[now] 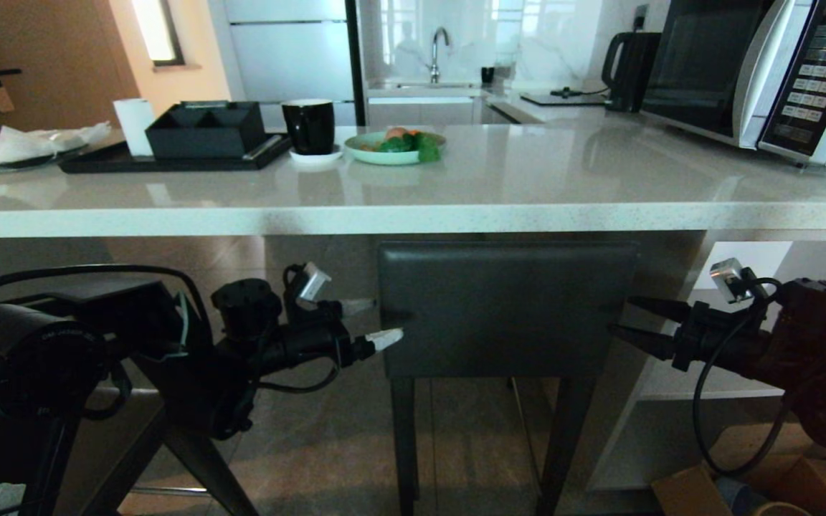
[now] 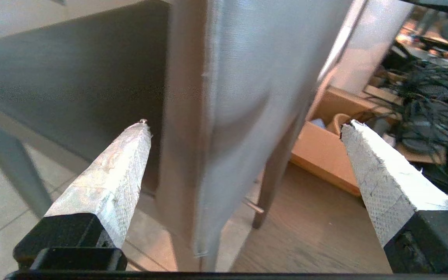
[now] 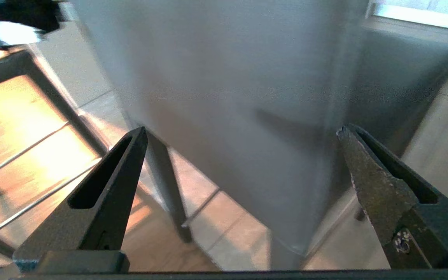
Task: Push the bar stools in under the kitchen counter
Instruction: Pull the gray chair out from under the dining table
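Counter (image 1: 413, 215) above; stool (image 1: 506, 308) flanked by left end effector (image 1: 373, 322), right end effector (image 1: 632, 319).

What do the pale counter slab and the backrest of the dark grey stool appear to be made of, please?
The long pale grey-white kitchen counter looks like polished speckled stone or a composite: it mirrors the cup and plate. The dark grey square backrest of the bar stool looks like matte leather or a leather-like covering, smooth with a stitched edge seam.

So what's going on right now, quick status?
Left end effector and right end effector open, flanking the stool backrest. Stool seat sits below counter edge. Nothing seen blocking it.
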{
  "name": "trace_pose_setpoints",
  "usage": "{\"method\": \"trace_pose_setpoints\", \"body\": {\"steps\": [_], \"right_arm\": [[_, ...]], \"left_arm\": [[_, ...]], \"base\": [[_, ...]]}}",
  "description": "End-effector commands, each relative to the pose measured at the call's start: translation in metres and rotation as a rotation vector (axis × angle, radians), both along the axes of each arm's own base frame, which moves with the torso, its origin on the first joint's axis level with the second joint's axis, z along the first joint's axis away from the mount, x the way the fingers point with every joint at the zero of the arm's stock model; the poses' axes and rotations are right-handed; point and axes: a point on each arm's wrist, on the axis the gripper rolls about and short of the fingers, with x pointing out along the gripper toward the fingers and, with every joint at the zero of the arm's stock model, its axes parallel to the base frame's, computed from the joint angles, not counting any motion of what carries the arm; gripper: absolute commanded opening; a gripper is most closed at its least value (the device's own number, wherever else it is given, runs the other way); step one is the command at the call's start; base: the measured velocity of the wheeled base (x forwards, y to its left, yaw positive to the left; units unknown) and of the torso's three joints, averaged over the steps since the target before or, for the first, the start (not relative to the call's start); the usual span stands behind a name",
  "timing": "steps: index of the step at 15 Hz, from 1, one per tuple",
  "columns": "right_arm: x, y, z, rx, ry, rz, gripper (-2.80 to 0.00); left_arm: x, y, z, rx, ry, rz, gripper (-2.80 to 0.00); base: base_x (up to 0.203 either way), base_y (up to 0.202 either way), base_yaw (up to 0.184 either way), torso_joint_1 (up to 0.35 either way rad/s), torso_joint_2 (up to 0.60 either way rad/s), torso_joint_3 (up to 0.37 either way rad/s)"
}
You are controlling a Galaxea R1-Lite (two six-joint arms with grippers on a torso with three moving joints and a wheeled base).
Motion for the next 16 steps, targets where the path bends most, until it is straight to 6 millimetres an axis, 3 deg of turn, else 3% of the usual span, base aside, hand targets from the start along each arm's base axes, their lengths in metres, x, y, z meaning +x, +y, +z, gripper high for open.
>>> {"method": "trace_pose_setpoints", "body": {"steps": [1, 6, 9, 14, 16], "right_arm": [[0.003, -0.004, -0.005, 0.002, 0.006, -0.005, 0.00], [0.027, -0.005, -0.015, 0.001, -0.010, 0.005, 0.00], [0.039, 0.006, -0.018, 0.008, -0.012, 0.039, 0.00], [0.025, 0.046, -0.011, 0.009, -0.010, 0.150, 0.00], [0.023, 0.050, -0.008, 0.008, -0.021, 0.158, 0.00]], "left_arm": [[0.000, -0.001, -0.001, -0.001, -0.004, -0.004, 0.00], [-0.001, -0.002, -0.003, 0.001, 0.003, -0.004, 0.00], [0.000, -0.002, -0.002, -0.001, -0.003, -0.004, 0.00], [0.002, -0.010, -0.002, -0.007, -0.020, -0.020, 0.00], [0.004, -0.013, 0.001, -0.013, -0.035, -0.024, 0.00]], "base": [[0.000, 0.000, 0.000, 0.000, 0.00, 0.000], [0.000, 0.000, 0.000, 0.000, 0.00, 0.000], [0.000, 0.000, 0.000, 0.000, 0.00, 0.000], [0.000, 0.000, 0.000, 0.000, 0.00, 0.000], [0.000, 0.000, 0.000, 0.000, 0.00, 0.000]]}}
